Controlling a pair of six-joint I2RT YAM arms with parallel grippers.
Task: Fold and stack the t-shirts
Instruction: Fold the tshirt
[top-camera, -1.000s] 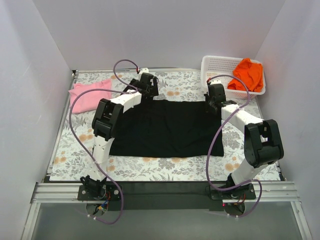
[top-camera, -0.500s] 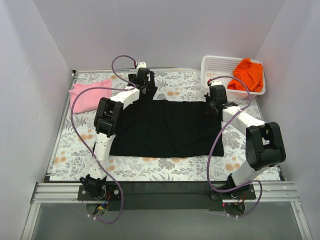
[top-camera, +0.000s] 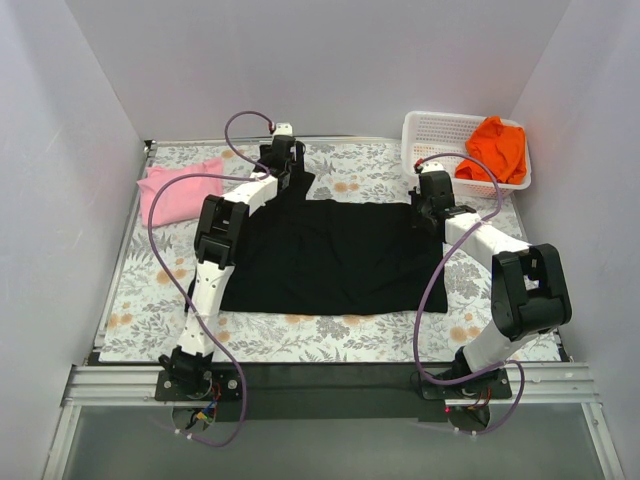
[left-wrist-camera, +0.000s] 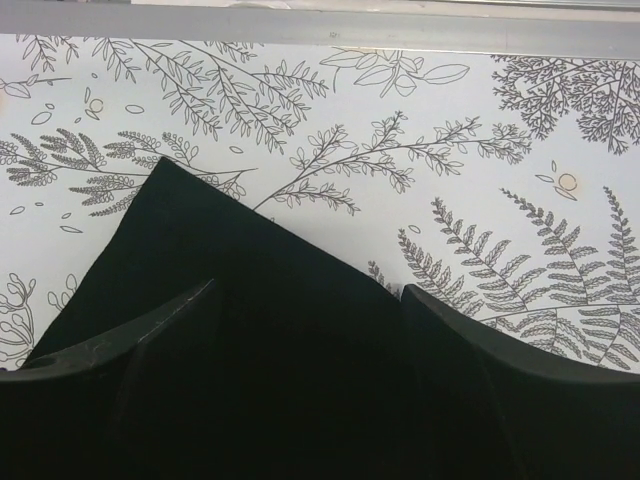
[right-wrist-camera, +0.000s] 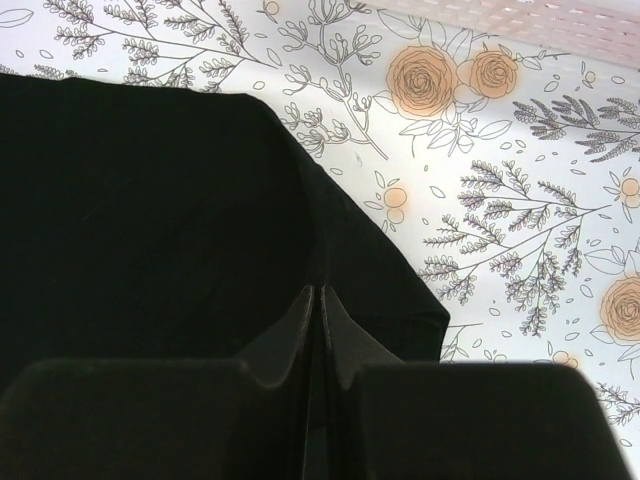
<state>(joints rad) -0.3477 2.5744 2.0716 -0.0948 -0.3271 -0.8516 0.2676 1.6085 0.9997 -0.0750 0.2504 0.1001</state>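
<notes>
1 of 3 stacked | black t-shirt (top-camera: 335, 255) flat, centre | orange t-shirt (top-camera: 497, 148) waits | left gripper (left-wrist-camera: 305, 295) jaws apart | right gripper (right-wrist-camera: 318, 295) pinches black cloth

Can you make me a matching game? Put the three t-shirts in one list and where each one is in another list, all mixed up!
Things:
1. black t-shirt
2. pink t-shirt
3. orange t-shirt

Places:
A. in the white basket
B. spread flat in the middle of the table
C. folded at the far left of the table

Pairs: 1-B, 2-C, 3-A
</notes>
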